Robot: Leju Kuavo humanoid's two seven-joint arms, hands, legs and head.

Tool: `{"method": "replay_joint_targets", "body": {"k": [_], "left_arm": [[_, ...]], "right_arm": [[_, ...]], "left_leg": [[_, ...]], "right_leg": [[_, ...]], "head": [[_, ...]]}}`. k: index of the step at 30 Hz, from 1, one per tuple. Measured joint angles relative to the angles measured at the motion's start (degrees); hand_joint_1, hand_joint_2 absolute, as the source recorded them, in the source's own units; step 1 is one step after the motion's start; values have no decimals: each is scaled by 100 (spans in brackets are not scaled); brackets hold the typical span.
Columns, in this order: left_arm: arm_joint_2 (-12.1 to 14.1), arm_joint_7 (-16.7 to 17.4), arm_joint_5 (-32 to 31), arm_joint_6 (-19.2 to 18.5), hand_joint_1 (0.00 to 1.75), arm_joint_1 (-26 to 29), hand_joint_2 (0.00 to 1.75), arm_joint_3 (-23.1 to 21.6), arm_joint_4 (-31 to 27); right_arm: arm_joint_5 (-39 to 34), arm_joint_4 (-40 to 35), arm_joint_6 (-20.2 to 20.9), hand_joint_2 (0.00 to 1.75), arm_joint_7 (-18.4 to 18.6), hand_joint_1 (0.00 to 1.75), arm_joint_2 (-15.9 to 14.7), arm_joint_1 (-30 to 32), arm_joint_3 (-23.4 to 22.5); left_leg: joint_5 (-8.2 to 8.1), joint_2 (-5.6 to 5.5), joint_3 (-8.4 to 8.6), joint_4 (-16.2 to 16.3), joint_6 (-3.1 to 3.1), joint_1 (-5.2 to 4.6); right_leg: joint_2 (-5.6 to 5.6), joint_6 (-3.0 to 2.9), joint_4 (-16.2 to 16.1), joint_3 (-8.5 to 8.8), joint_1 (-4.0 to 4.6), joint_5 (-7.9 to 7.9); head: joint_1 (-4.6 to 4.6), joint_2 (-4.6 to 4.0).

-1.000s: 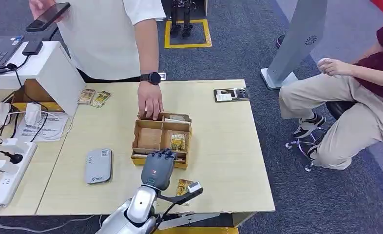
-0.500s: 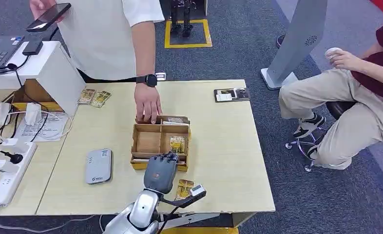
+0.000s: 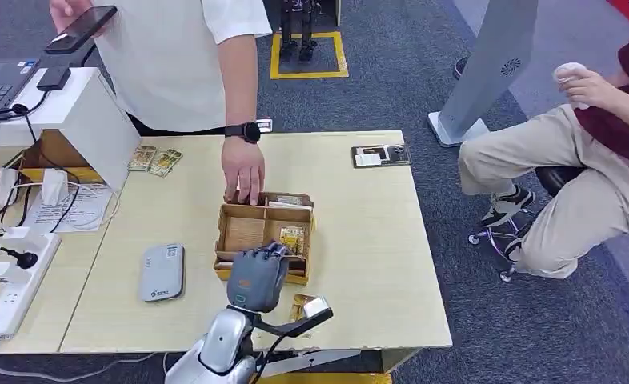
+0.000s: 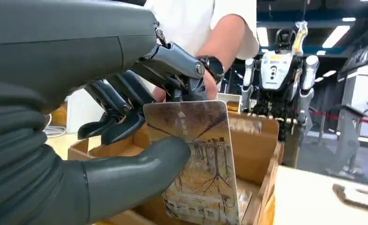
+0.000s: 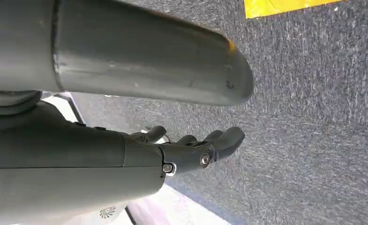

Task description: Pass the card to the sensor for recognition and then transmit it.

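My left hand (image 3: 255,278) hovers over the near edge of a compartmented cardboard box (image 3: 246,232) in the middle of the table. In the left wrist view this hand (image 4: 93,89) pinches a card (image 4: 205,154) with a brown tree picture between thumb and fingers, upright just above the box (image 4: 254,145). Another card (image 3: 292,238) lies in the box's right compartment. The grey card sensor (image 3: 163,272) lies flat on the table, left of the box. My right hand (image 5: 191,150) hangs over the carpet, fingers loosely extended and holding nothing.
A standing person's hand (image 3: 243,172) rests on the box's far edge. Loose cards (image 3: 154,159) and a dark card holder (image 3: 381,154) lie near the table's far side. A power strip (image 3: 11,280) and cables sit at the left. A seated person (image 3: 567,160) is at the right.
My left hand has risen slightly over the box's near edge, still with the card. The seated person has raised a hand higher.
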Motion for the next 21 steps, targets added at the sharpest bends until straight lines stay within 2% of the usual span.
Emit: {"method": "replay_joint_targets", "body": {"k": [8,16,21], "left_arm": [[24,-162,223,15,175,28,175,103,-500],[39,-196,249,15,175,38,175,129,-612],[41,-340,487,15,175,34,175,207,-666]], "right_arm": [[-17,0,-9,0,0,0,0,0,-2],[-17,0,-11,0,0,0,0,-1,-2],[-13,0,-15,0,0,0,-2,-2,-2]], "left_leg": [[0,0,1,0,0,0],[0,0,0,0,0,1],[0,0,1,0,0,0]], "right_leg": [[0,0,0,0,0,0],[0,0,0,0,0,0],[0,0,0,0,0,0]], "head": [[0,0],[0,0],[2,0]]}}
